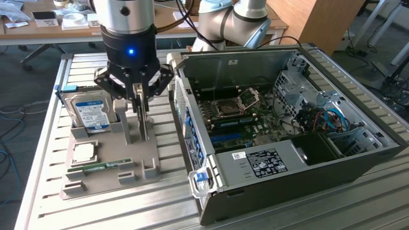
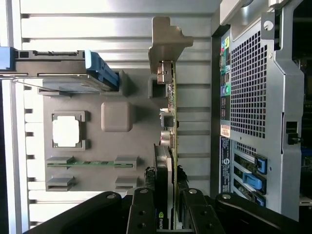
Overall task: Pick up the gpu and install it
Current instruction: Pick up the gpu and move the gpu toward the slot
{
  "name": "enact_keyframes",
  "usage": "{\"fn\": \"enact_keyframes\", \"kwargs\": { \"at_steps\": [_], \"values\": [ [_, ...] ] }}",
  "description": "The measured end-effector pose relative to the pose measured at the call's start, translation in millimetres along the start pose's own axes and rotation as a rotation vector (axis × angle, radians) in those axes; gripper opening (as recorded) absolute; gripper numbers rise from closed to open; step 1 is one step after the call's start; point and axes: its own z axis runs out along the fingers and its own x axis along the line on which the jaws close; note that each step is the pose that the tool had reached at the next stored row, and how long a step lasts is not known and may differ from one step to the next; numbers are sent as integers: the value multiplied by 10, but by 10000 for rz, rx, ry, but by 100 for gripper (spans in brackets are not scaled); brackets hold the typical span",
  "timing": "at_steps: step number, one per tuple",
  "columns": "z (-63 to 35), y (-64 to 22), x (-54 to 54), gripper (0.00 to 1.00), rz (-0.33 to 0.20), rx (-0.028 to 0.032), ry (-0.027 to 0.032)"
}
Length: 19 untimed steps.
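Exterior view: gripper (image 1: pixel 141 103) sits low over the holder tray (image 1: pixel 108 143), on the top edge of the gpu (image 1: pixel 145 127). The gpu hangs upright above the tray's slots. Step looks like the lift, card already out of its slots. Tray still holds hard drive (image 1: pixel 89 112), CPU (image 1: pixel 85 153), RAM stick (image 1: pixel 99 167). PC case (image 1: pixel 281 167) lies open, motherboard (image 1: pixel 240 120) inside. Wrist view: fingers (image 2: pixel 142 209) pinch the gpu from both sides. Slotted seat likely means it came out only straight up.

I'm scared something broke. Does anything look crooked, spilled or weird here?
Nothing stands out. The thin black-and-green graphics card hangs straight above the grey holder tray, the gripper closed on it, and the open dark computer case looks undamaged.
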Motion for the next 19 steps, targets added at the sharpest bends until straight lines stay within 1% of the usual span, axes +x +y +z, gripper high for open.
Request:
{"fn": "enact_keyframes", "kwargs": {
  "at_steps": [7,17,18,19],
  "values": [
    [-109,4,0,27,0,0,1],
    [-202,6,0,27,0,0,0],
    [-264,8,0,27,0,-1,-1],
    [-277,9,0,27,0,0,0]
  ]
}}
